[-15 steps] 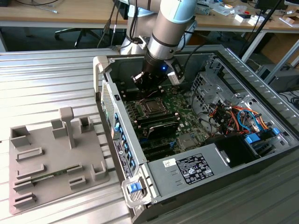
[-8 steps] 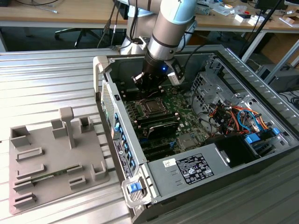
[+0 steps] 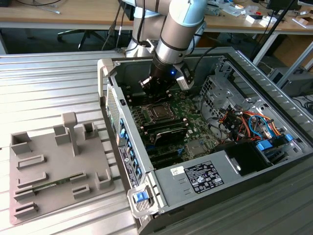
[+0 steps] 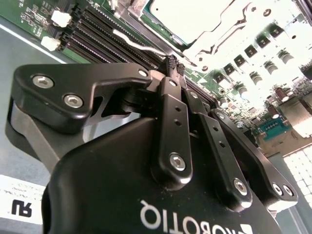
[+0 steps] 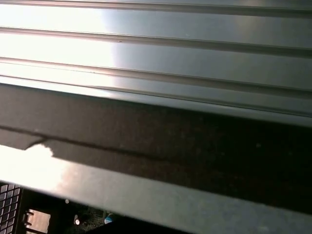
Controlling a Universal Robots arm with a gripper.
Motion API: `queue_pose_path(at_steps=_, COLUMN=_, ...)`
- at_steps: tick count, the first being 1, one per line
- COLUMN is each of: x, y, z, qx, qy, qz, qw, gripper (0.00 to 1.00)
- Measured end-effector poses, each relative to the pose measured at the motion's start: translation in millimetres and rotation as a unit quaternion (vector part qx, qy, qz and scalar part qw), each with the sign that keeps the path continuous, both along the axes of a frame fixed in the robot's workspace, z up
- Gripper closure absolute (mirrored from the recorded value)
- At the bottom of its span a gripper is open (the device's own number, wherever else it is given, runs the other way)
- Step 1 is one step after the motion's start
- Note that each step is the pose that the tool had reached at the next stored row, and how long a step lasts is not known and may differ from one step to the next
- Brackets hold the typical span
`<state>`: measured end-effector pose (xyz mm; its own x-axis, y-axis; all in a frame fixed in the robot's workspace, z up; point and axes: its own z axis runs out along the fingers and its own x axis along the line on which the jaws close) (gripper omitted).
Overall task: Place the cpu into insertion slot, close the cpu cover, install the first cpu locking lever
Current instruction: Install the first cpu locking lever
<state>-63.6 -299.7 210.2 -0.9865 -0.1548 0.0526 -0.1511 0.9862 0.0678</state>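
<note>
In the second wrist view the cpu (image 4: 178, 14) shows its pale silvery top inside the insertion slot (image 4: 146, 19). The cpu cover (image 4: 229, 29), a silvery frame, lies down around it. A thin metal locking lever (image 4: 139, 45) runs along the socket's edge. My gripper (image 4: 173, 63) is shut, its black fingertips pressed together just beside the lever's end, with nothing visible between them. In the exterior view the gripper (image 3: 157, 93) hangs just above the insertion slot (image 3: 159, 111) on the motherboard.
The open computer case (image 3: 128, 161) lies on a ribbed metal table (image 3: 49, 83). Memory slots (image 4: 97, 29) run beside the socket. A drive cage (image 3: 217, 90) and coloured cables (image 3: 249, 122) fill the exterior view's right. A grey parts fixture (image 3: 54, 166) sits at the exterior view's left.
</note>
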Motion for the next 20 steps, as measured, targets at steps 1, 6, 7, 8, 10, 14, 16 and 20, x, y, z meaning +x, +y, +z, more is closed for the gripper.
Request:
queue_pose_path(at_steps=1, x=0.9, y=0.0, z=-0.3, qx=0.0, qy=0.0, qz=0.0, qw=1.0, gripper=0.89)
queue_pose_path(at_steps=6, x=4.7, y=0.0, z=-1.7, qx=-0.0002, qy=0.0, qz=0.0, qw=1.0, gripper=0.89)
queue_pose_path(at_steps=7, x=5.0, y=0.0, z=-1.9, qx=-0.0002, qy=0.0, qz=0.0, qw=1.0, gripper=0.89)
queue_pose_path(at_steps=8, x=5.4, y=0.0, z=-2.1, qx=-0.0003, qy=0.0, qz=0.0, qw=1.0, gripper=0.89)
queue_pose_path(at_steps=10, x=6.1, y=0.0, z=-2.6, qx=-0.0002, qy=0.0, qz=0.0, qw=1.0, gripper=0.89)
queue_pose_path(at_steps=14, x=12.0, y=0.0, z=-3.9, qx=-0.0003, qy=0.0, qz=0.0, qw=1.0, gripper=0.89)
queue_pose_path(at_steps=16, x=15.9, y=0.0, z=-4.7, qx=-0.0003, qy=0.0, qz=0.0, qw=1.0, gripper=0.89)
queue_pose_path(at_steps=20, x=20.8, y=0.0, z=-5.5, qx=-0.0002, qy=-0.0001, qz=0.0, qw=1.0, gripper=0.89)
